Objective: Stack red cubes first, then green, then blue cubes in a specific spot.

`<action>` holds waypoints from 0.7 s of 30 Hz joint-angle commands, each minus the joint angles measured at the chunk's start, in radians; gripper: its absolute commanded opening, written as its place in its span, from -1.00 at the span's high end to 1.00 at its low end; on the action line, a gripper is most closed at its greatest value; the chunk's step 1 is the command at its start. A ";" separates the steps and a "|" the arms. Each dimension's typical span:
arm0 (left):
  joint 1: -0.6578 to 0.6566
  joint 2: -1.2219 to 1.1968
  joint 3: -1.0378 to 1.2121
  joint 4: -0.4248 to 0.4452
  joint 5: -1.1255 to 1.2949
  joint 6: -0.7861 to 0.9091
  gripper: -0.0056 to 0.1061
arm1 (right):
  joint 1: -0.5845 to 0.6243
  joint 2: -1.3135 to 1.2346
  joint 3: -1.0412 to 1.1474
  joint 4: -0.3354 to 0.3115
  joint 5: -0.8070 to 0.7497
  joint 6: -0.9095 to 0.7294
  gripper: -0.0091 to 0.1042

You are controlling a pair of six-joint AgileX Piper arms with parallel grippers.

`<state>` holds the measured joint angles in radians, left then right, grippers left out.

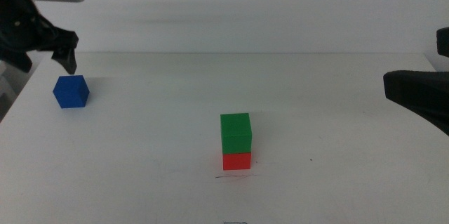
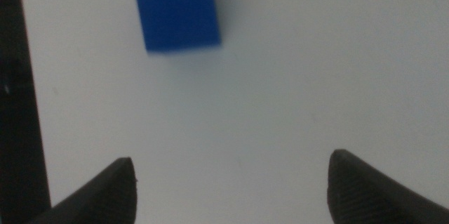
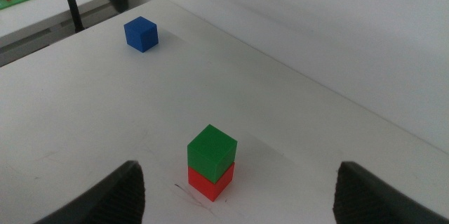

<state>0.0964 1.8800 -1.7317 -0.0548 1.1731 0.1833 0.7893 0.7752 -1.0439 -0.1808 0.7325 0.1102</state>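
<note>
2 cubes form my stack low in the frame's center: green (image 1: 236, 133) on red (image 1: 237, 161). Blue cube (image 1: 71, 91) rests on the desk (image 1: 337, 112) upper left, my left claw (image 1: 52, 52) spread just above. Right claw (image 3: 238, 196) spread, waiting at right.

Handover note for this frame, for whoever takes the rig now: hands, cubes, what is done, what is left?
Left hand: open, empty, hovering above the blue cube at the table's far left.
Right hand: open, empty, waiting at the right edge.
Cubes: green cube sits on the red cube at centre front; blue lies alone on the table.
Done: red and green stacked.
Left: grasp blue and set it on green.
</note>
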 commanded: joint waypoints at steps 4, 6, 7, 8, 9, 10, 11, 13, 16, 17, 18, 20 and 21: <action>0.025 0.130 -0.258 -0.017 0.034 0.022 -0.75 | -0.007 -0.003 -0.027 -0.024 -0.069 -0.012 -0.65; 0.027 0.197 -0.338 -0.032 0.053 0.023 -0.75 | -0.007 -0.003 -0.027 -0.024 -0.069 -0.012 -0.65; 0.027 0.229 -0.372 -0.037 0.061 0.026 -0.75 | -0.007 -0.003 -0.027 -0.024 -0.069 -0.012 -0.65; 0.027 0.258 -0.398 -0.041 0.069 0.028 -0.75 | -0.007 -0.003 -0.027 -0.024 -0.069 -0.012 -0.65; 0.028 0.285 -0.428 -0.045 0.079 0.031 -0.75 | -0.007 -0.003 -0.027 -0.024 -0.069 -0.012 -0.65; 0.032 0.310 -0.453 -0.049 0.089 0.031 -0.75 | -0.007 -0.003 -0.027 -0.024 -0.069 -0.012 -0.65; 0.033 0.328 -0.472 -0.055 0.097 0.031 -0.75 | -0.007 -0.003 -0.027 -0.024 -0.069 -0.012 -0.65; 0.043 0.364 -0.507 -0.066 0.103 0.031 -0.75 | -0.007 -0.003 -0.027 -0.024 -0.069 -0.012 -0.65; 0.055 0.394 -0.520 -0.071 0.102 0.031 -0.75 | -0.007 -0.003 -0.027 -0.024 -0.069 -0.012 -0.65; 0.056 0.400 -0.520 -0.071 0.103 0.031 -0.75 | -0.007 -0.003 -0.027 -0.024 -0.069 -0.012 -0.65; 0.062 0.407 -0.520 -0.069 0.103 0.031 -0.75 | -0.007 -0.003 -0.027 -0.024 -0.069 -0.012 -0.65; 0.068 0.419 -0.520 -0.073 0.103 0.031 -0.75 | -0.007 -0.003 -0.027 -0.024 -0.069 -0.012 -0.65; 0.072 0.427 -0.520 -0.076 0.103 0.032 -0.75 | -0.007 -0.003 -0.027 -0.024 -0.069 -0.012 -0.65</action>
<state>0.1624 2.3686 -2.2177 -0.1057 1.2364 0.2123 0.7893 0.7752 -1.0439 -0.1808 0.7325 0.1102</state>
